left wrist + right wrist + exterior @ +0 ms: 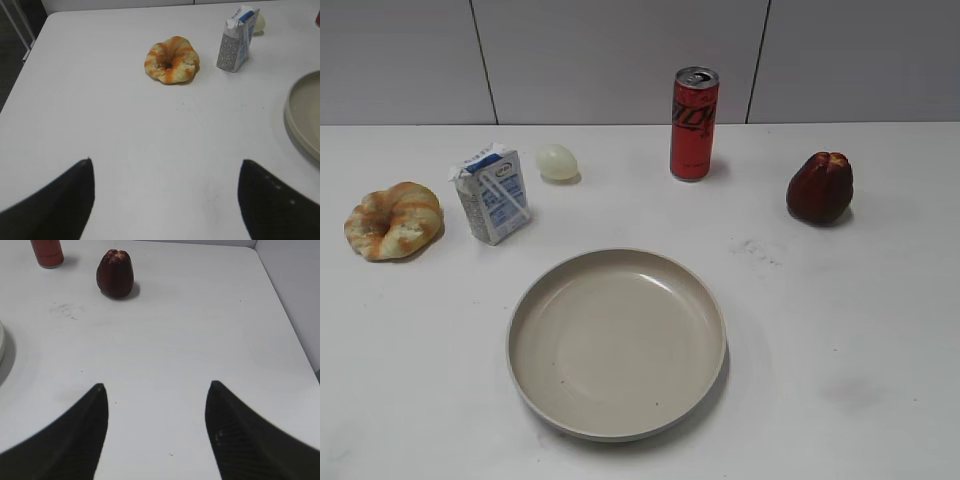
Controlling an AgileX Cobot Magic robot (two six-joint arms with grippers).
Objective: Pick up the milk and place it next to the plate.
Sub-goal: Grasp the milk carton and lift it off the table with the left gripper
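Note:
The milk is a small white-and-blue carton with a straw, upright at the back left of the white table; in the left wrist view it shows its grey speckled side at the top right. The plate, a large beige dish, lies at the front centre; its rim shows in the left wrist view. My left gripper is open and empty over bare table, well short of the milk. My right gripper is open and empty over bare table on the right. Neither gripper shows in the exterior view.
A croissant-like pastry lies left of the milk. A pale egg sits behind the milk. A tall red can stands at the back centre. A dark red fruit sits at the right. The table's left edge is near.

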